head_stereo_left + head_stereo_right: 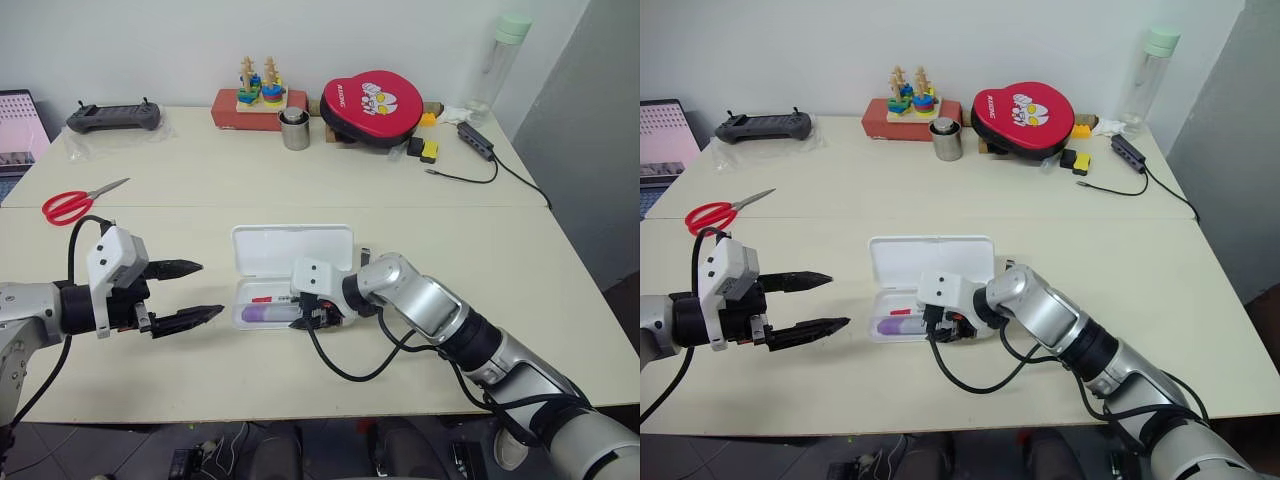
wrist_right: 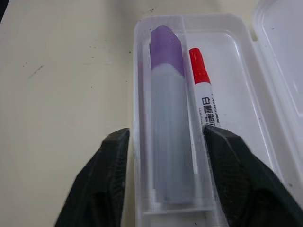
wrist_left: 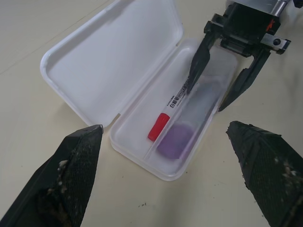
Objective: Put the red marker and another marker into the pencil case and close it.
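I see the flat white plastic pencil case (image 1: 291, 247) open on the cream table (image 1: 500, 230). Inside lie the slim white red-capped marker (image 2: 204, 90) and the stubby lavender marker (image 2: 168, 137), side by side. My right gripper (image 3: 218, 90) straddles the lavender one, fingers apart. My left gripper (image 1: 200, 291) hovers nearby, wide open.

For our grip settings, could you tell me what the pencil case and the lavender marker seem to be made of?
The pencil case looks like thin, smooth plastic: milky white, slightly see-through at the walls. The lavender marker seems matte plastic, with a finely textured purple end.
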You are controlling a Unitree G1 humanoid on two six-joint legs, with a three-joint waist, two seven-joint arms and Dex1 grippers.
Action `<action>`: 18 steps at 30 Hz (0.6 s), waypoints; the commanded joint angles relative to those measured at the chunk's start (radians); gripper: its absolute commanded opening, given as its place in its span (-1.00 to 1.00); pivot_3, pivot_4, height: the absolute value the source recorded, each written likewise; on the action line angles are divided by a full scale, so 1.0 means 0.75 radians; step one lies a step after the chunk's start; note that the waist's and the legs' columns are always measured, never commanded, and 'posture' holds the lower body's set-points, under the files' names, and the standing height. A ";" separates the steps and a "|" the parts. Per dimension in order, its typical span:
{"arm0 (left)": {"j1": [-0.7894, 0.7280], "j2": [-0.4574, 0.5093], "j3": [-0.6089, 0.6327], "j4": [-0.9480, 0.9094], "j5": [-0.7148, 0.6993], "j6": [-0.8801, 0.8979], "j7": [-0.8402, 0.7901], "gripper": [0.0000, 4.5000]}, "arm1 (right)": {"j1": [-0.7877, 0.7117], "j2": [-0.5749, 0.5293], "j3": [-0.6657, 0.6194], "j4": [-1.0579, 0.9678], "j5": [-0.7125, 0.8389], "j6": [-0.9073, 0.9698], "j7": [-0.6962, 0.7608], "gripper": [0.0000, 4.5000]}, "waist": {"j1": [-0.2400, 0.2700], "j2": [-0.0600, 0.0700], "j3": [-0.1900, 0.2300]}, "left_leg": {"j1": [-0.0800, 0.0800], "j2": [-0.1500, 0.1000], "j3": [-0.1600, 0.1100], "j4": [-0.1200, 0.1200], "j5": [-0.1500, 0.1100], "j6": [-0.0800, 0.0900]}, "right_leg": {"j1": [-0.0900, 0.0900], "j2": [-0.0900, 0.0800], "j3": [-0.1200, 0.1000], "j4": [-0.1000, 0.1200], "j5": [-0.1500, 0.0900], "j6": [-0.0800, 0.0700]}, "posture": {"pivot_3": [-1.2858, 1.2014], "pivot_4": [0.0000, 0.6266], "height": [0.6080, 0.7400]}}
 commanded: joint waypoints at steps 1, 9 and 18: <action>-0.031 0.014 -0.007 -0.045 -0.028 0.000 0.011 1.00 | -0.055 0.012 -0.109 -0.044 0.023 -0.021 0.006 0.64 | 0.000 0.000 0.000 | 0.000 0.000 0.000 0.000 0.000 0.000 | 0.000 0.000 0.000 0.000 0.000 0.000 | 0.03 -0.52 1.00; -0.236 -0.141 -0.186 -0.138 -0.145 0.068 0.111 1.00 | -0.005 -0.048 -0.675 -0.424 0.519 0.266 0.056 0.99 | 0.018 0.000 0.000 | -0.001 -0.001 -0.001 0.000 0.000 0.000 | 0.001 -0.001 0.000 0.000 0.001 0.000 | 0.03 -0.52 1.00; -0.504 -0.392 -0.381 -0.087 -0.158 0.064 0.236 1.00 | 0.127 -0.148 -0.903 -0.454 0.437 0.504 -0.408 0.99 | 0.007 -0.001 -0.001 | 0.000 -0.001 0.000 0.003 0.000 0.000 | 0.002 0.000 0.001 0.001 0.005 -0.003 | 0.03 -0.52 1.00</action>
